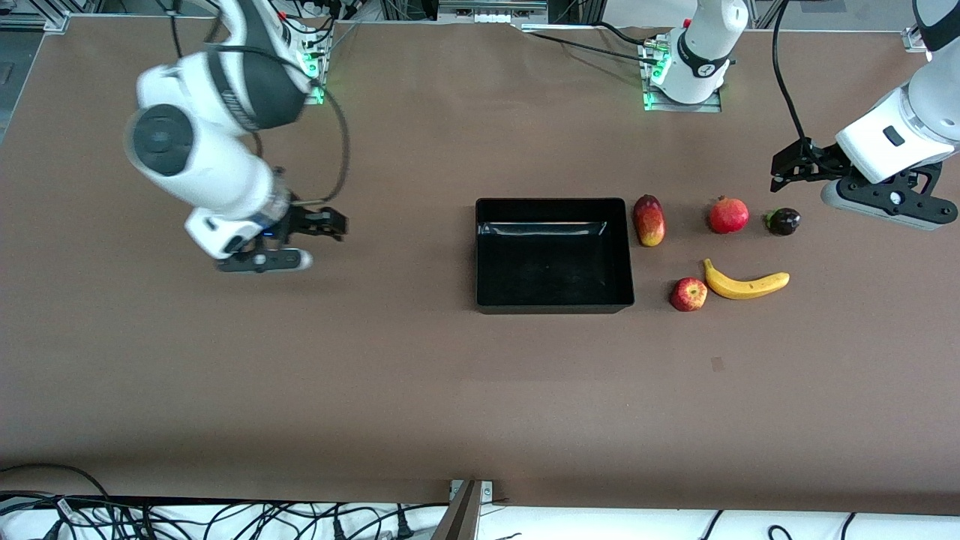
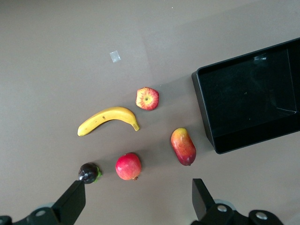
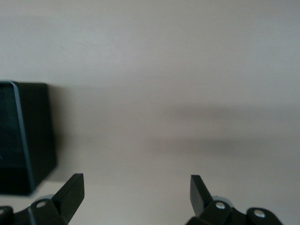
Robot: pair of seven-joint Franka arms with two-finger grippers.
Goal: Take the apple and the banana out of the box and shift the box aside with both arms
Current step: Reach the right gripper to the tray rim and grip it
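while both arms hang above the table [image 1: 420, 390] with fingers spread wide and holding nothing, the box [image 1: 553, 303] sits mid-table. apple [image 1: 688, 294] and banana [image 1: 745, 283] lie just apart toward the left arm's end. left gripper [image 1: 786, 169] hovers over the table near a dark fruit [image 1: 783, 221]; right gripper [image 1: 324, 225] hovers over bare table toward the right arm's end.

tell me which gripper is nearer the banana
Left. The left gripper hangs open above the fruit cluster by the banana; the right gripper is open past the black tray.
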